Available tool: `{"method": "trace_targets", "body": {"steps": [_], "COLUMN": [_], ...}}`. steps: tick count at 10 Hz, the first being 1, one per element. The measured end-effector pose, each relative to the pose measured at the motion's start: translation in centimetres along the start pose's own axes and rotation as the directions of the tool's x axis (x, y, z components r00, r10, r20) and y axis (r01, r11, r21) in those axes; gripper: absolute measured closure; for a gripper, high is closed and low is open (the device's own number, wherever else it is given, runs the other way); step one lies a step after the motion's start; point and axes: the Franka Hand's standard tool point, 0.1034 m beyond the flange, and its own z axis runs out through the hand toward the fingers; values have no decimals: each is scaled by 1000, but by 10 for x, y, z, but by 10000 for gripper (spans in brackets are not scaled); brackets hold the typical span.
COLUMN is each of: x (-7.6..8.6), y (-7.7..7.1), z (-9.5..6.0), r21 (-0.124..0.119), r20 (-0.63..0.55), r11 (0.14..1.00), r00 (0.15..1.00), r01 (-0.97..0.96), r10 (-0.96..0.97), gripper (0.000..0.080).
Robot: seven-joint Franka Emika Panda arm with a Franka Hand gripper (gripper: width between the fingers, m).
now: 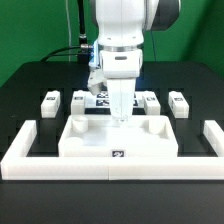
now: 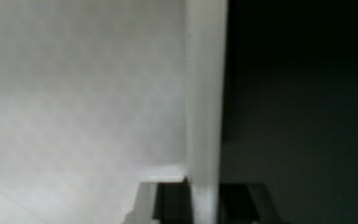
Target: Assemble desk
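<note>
The desk's white tabletop (image 1: 95, 142) lies flat in the middle of the black table, with a tag on its front edge. My gripper (image 1: 120, 114) comes straight down onto its far edge. In the wrist view the tabletop (image 2: 87, 100) fills one side and its raised rim (image 2: 206, 90) runs as a pale strip between my dark fingers (image 2: 169, 203). The gripper (image 2: 206, 197) is shut on that rim. Several small white legs lie in a row behind the tabletop, the outermost at the exterior view's left (image 1: 50, 101) and right (image 1: 179, 102).
A long white U-shaped border frame (image 1: 24, 150) wraps around the front and both sides of the tabletop. The marker board (image 1: 103, 99) lies behind my gripper between the legs. Cables hang at the back on the exterior view's left.
</note>
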Motion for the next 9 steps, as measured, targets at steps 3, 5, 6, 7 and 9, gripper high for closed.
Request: {"method": "trace_targets", "body": {"steps": [3,5,6,7,9], "x": [0,17,33,47,76], "y": [0,7,14,18,21], "z": [0,1,1,1,2], "r21": [0,-6,-15,-20,-21], "r20": [0,-10,-21,-31,-42], "r11": [1000,1000,1000,1000,1000], "r00": [1000,1000,1000,1000,999], "r01": [0,-6,4,6,-17], "r10": [0,6,-4,-6,16], "gripper": [745,745,745,745,745]}}
